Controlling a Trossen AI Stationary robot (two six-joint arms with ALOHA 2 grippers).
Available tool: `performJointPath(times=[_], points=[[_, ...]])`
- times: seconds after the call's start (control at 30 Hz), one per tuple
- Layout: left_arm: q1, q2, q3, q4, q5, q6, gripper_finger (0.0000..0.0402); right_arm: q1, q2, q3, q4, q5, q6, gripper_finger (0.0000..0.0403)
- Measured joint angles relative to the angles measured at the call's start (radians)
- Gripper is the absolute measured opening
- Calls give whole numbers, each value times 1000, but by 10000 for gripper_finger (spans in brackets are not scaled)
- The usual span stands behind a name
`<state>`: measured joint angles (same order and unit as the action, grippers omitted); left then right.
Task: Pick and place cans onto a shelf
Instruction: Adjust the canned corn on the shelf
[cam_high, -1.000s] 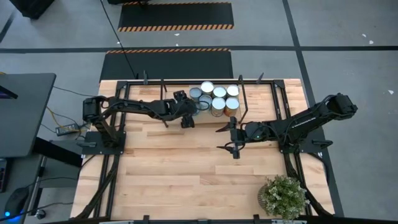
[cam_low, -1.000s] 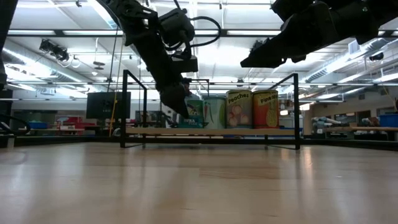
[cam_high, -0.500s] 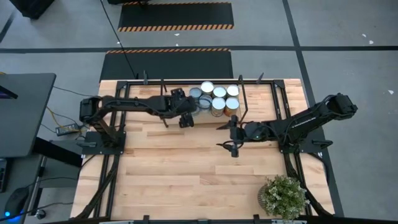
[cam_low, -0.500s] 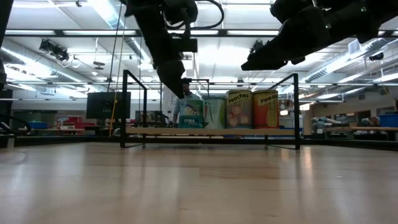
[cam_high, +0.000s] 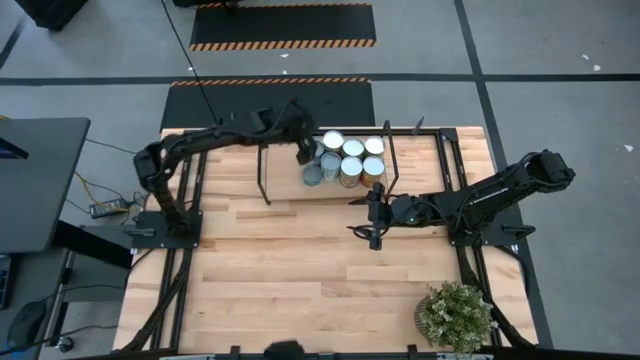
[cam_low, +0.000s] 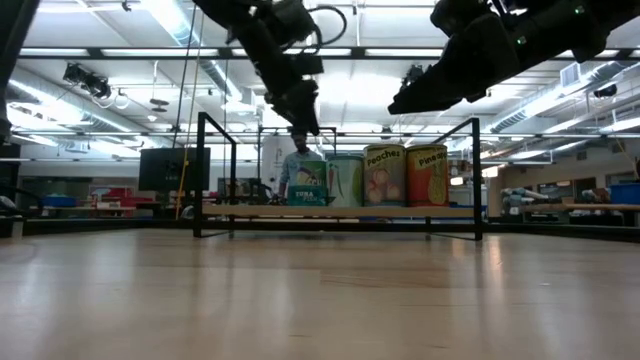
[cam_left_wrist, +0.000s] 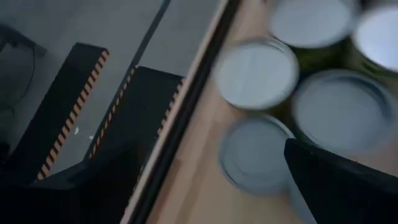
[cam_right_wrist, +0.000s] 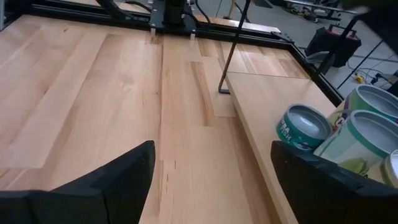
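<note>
Left gripper (cam_high: 303, 152): raised over the far-left part of the can cluster, above the shelf; in the low view (cam_low: 303, 112) it hangs clear of the can tops with nothing in it. Its fingers stand wide apart: from above the arm covers them, but its own wrist view shows one dark, blurred finger (cam_left_wrist: 339, 183) at each side.

Right gripper (cam_high: 374, 216): hovers over bare table (cam_high: 300, 270) just in front of the shelf, near its right half. The right wrist view shows its two fingers (cam_right_wrist: 118, 180) spread wide, holding nothing.

Cans (cam_high: 345, 158): grouped upright on the shelf, right of its middle, packed side by side. We count six or seven tops from above; the left gripper hides part of the group, so the count is probably short. The low view shows four in a row (cam_low: 365, 176), those behind them hidden.

Low teal can (cam_right_wrist: 302, 127): nearest the open stretch of board, touching or just beside the taller cans; the right wrist view cuts those off at its edge.

Shelf (cam_high: 280, 185): at the far side of the table, its left half bare board inside the black rails.

Left wrist view: can tops (cam_left_wrist: 256, 74) smeared by blur, no labels legible.

Plant (cam_high: 455, 315): near right corner of the table, well apart from both grippers.

Person (cam_low: 297, 163): partly hidden behind the cans, in the room beyond.
</note>
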<state>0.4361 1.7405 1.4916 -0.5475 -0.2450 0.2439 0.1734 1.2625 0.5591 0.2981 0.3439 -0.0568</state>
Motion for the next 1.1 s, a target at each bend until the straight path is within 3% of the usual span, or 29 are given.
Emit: performJointPath(times=[0.2,0.37,0.53,0.97,1.1], points=[[68,161,234,-102,22,-23,399,0,0,0,5,-3,-4,327],[117,339,508,-279,21,33,399,0,0,0,5,-4,1,327],[174,465,688,-355,44,69,399,4,0,0,-2,-5,9,327],[217,552,722,-329,243,169,399,6,0,0,-1,-32,3,327],[211,552,720,-314,250,220,399,5,0,0,-1,-32,2,327]])
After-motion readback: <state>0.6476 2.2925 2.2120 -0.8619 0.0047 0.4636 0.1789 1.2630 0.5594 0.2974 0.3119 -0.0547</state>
